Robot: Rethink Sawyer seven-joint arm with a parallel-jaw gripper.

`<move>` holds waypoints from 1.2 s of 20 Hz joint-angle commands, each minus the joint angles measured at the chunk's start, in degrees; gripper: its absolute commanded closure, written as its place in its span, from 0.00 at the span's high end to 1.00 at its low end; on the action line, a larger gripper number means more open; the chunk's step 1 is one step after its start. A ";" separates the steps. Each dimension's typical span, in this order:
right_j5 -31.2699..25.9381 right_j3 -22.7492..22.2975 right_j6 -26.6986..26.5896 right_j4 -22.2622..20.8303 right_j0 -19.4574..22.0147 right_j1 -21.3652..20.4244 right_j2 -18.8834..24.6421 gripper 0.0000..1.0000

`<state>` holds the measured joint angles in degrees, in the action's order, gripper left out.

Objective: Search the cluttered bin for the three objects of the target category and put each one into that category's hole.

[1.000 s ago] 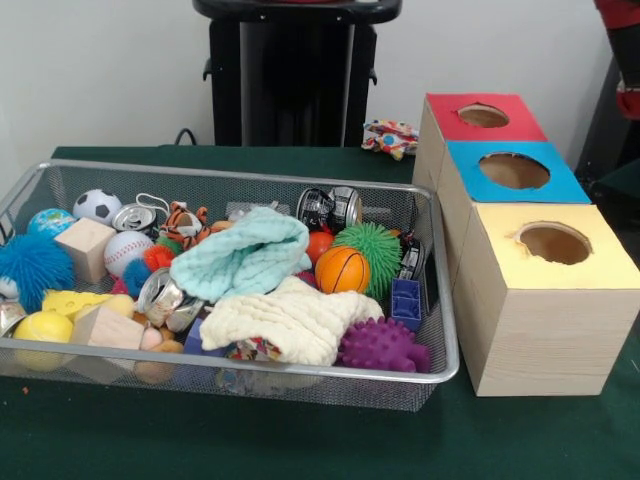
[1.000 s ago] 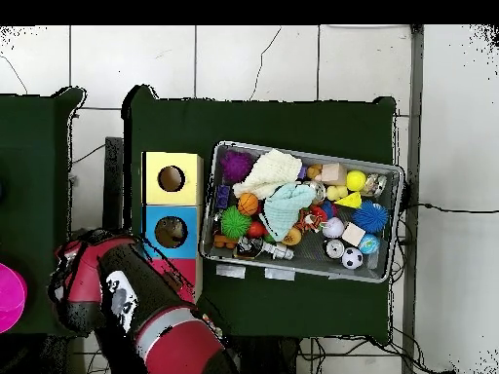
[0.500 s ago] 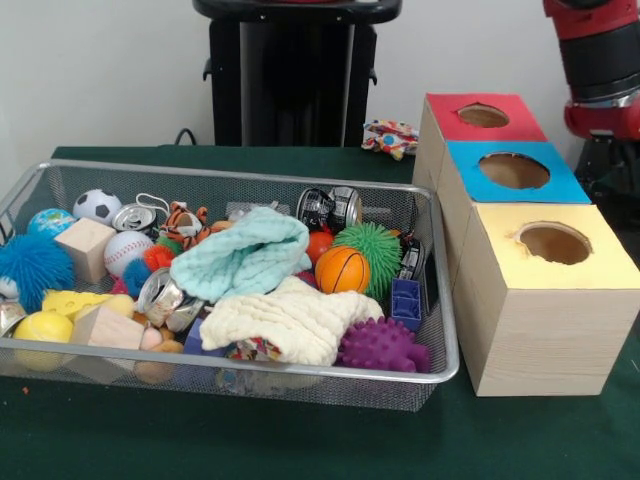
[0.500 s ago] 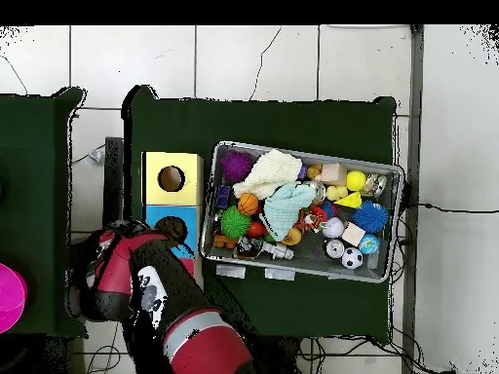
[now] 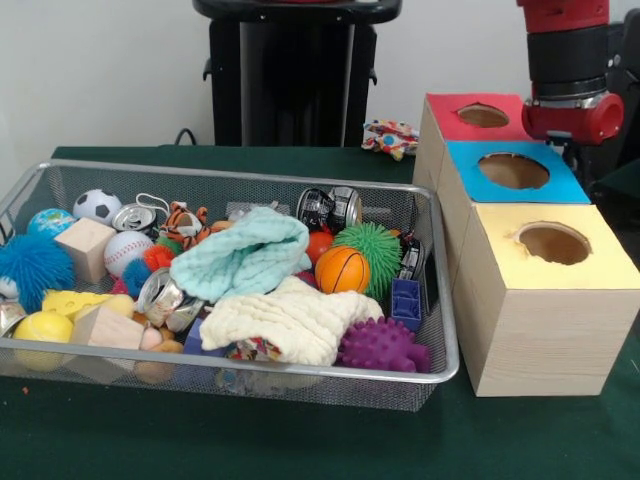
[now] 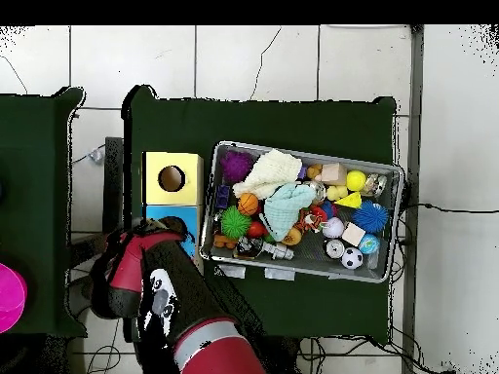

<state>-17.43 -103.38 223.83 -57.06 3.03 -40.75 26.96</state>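
Red and black, my arm (image 5: 566, 70) had swung in from the side. A moment before, only a bit of me showed at the edge of the front view. Now my arm stood tall behind the boxes, above the red box (image 5: 478, 120) and the blue box (image 5: 510, 172). From above, my arm (image 6: 156, 282) covered the red box and part of the blue one. Only a bit of my gripper could be seen in the front view, just below my red wrist, so I could not tell if my jaws were open or closed, or if they held anything.

I think this meant I was only getting started, on my way toward the bin (image 5: 240, 372). Nothing in the bin had moved.

The wire bin sat on the green table (image 5: 300, 440), just beside the boxes. It was very full. A mint cloth (image 5: 245, 255) and a cream cloth (image 5: 290, 320) lay on top in the middle, hiding things under them. Around them I saw an orange basketball (image 5: 342, 269), a green spiky ball (image 5: 366, 248), a purple spiky toy (image 5: 382, 346), a soccer ball (image 5: 96, 205), a baseball (image 5: 126, 250), a blue fuzzy ball (image 5: 32, 268), cans and wooden blocks.

The yellow box (image 5: 545, 290) stood nearest the camera. Each box had one round hole on top. I could not see anything inside the holes.
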 commanded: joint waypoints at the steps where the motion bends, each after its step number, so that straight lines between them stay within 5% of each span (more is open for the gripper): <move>1: -7.17 -3.69 -23.23 2.36 8.62 -2.66 2.18 0.00; 11: -6.70 -7.79 -28.72 10.09 15.41 -5.40 7.03 0.00; 18: -4.61 -11.69 -33.46 16.96 24.47 -10.99 15.87 0.00; 21: -3.42 -11.54 -36.68 17.10 29.50 -10.97 20.04 0.00; 24: -3.95 -9.43 -39.93 13.21 30.85 -11.89 19.06 0.00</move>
<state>-17.49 -112.45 204.85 -41.68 27.76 -49.55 42.20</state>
